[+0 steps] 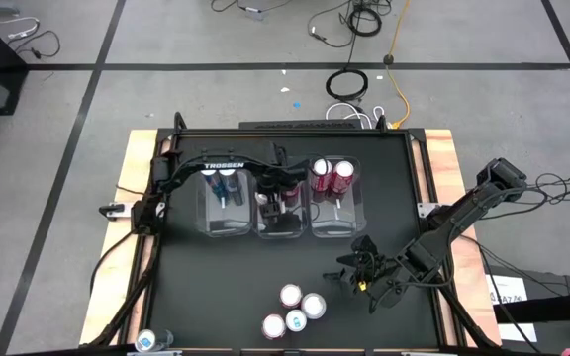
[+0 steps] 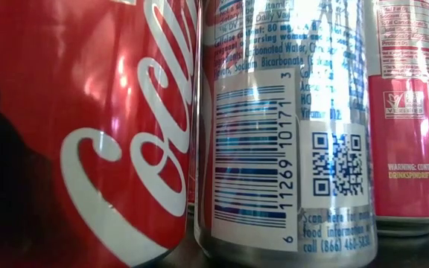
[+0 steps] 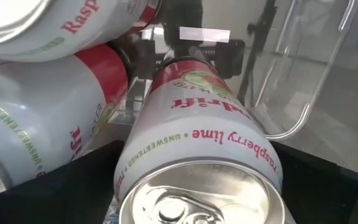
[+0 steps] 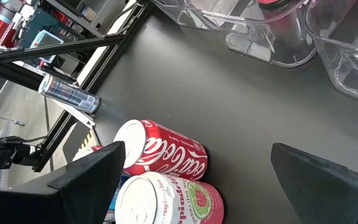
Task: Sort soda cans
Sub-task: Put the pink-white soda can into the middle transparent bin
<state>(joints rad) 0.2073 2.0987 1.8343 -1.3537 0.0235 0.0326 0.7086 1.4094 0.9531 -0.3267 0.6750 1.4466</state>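
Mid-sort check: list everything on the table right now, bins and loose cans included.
Clear bins: three, transparent, side by side mid-table.
Blue cans: two, in the left bin.
Pink-and-white cans: at least three, in the middle bin.
Dark red cans: two, in the right bin.
Loose cans: four, mixed colours, clustered on the mat apart from the bins.
Lone can: one, bluish, off the mat at a left corner.
Left gripper: over the middle bin.
Right gripper: open, right of the loose cans.

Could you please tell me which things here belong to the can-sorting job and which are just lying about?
Job:
- loose soda cans at the table's near edge
- red cans in the right bin
- blue cans in the left bin
- white raspberry-lime cans at the left claw
- three clear bins
- right claw, open

Lying about:
- floor cables
- can at the table corner
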